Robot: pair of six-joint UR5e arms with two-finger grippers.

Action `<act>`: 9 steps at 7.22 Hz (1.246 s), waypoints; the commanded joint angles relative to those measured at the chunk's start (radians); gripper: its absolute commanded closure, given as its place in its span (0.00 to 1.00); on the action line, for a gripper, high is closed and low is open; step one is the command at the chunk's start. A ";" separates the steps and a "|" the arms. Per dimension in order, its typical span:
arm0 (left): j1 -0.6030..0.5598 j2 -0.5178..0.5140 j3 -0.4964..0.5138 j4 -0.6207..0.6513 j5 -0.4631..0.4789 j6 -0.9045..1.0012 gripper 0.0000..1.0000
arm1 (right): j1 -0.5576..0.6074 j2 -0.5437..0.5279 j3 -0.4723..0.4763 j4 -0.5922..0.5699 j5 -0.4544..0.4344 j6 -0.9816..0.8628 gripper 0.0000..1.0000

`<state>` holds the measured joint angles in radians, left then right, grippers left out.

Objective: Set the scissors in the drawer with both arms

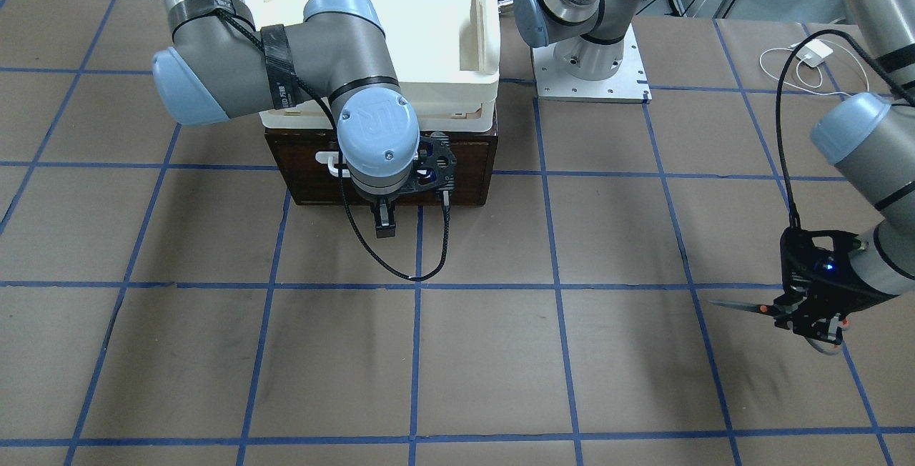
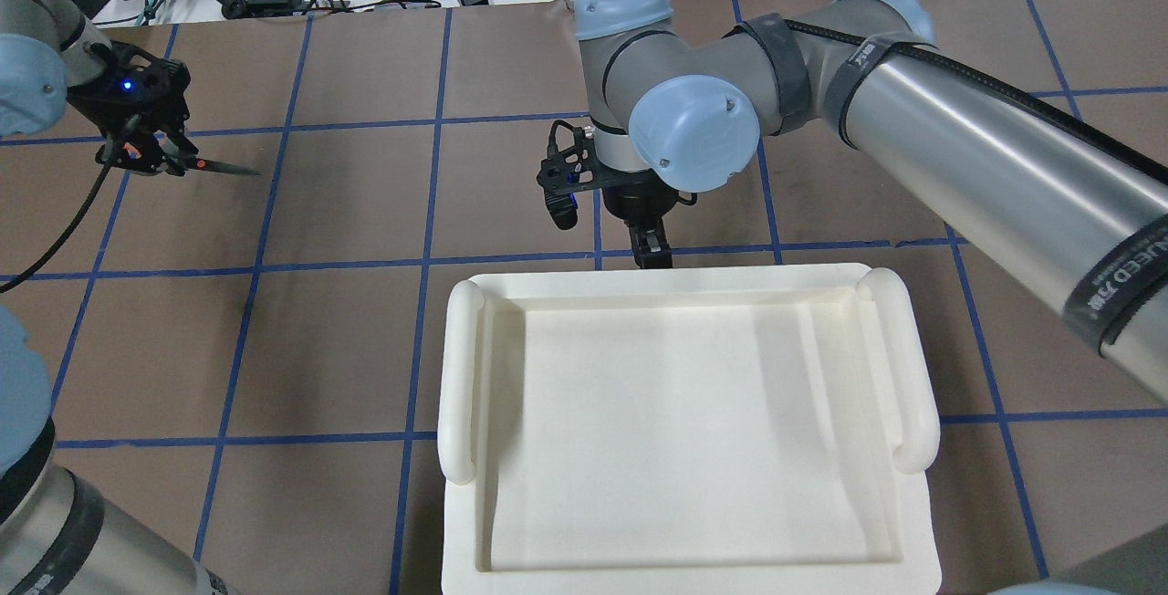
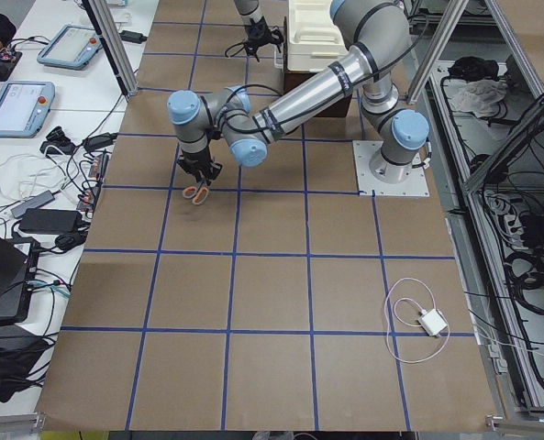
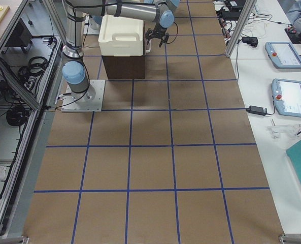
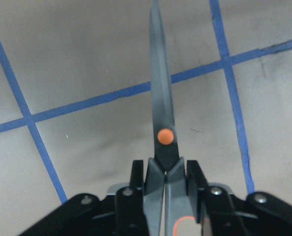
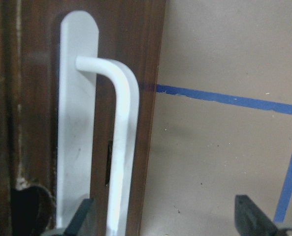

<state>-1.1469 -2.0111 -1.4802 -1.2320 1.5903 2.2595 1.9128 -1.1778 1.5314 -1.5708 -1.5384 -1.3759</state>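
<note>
1. The right pincer (image 6: 165,221) stood wide open around the drawer's white handle (image 6: 121,147). The bar sat close to one finger, so an off-centre closure could have let it slip out.
2. The drawer (image 1: 457,166) was shut, with a cream tray (image 1: 486,37) stacked on top. A hard pull might have dragged the whole box across the counter (image 1: 500,352) rather than opening it.
3. The left pincer (image 5: 164,179) gripped the scissors (image 5: 161,108) just behind the orange pivot, blades together and pointing towards the right arm, over the counter and well apart from the drawer. So short a hold could have let them swivel or drop in transit.
4. Brought in too early, the blade tips could have struck the drawer front or the right arm.
</note>
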 commanded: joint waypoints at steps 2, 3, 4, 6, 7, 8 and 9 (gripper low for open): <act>-0.005 0.043 0.005 -0.079 0.013 -0.008 1.00 | 0.000 0.024 0.001 -0.026 0.006 0.000 0.00; -0.002 0.043 0.001 -0.080 0.016 -0.003 1.00 | 0.000 0.024 0.001 -0.026 0.011 0.000 0.00; -0.002 0.043 0.001 -0.080 0.016 -0.003 1.00 | 0.000 0.024 0.001 -0.028 0.014 0.000 0.00; -0.001 0.043 0.000 -0.080 0.017 -0.003 1.00 | 0.000 0.024 0.001 -0.086 0.014 0.000 0.00; 0.001 0.043 0.000 -0.080 0.017 -0.003 1.00 | 0.000 0.024 0.001 -0.089 0.014 -0.002 0.00; 0.000 0.043 -0.002 -0.080 0.017 -0.003 1.00 | 0.000 0.024 0.001 -0.127 0.014 -0.002 0.00; -0.001 0.043 -0.002 -0.080 0.017 -0.003 1.00 | 0.000 0.029 0.003 -0.176 0.012 -0.020 0.00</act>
<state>-1.1470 -1.9681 -1.4813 -1.3115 1.6076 2.2565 1.9129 -1.1522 1.5329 -1.6955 -1.5251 -1.3818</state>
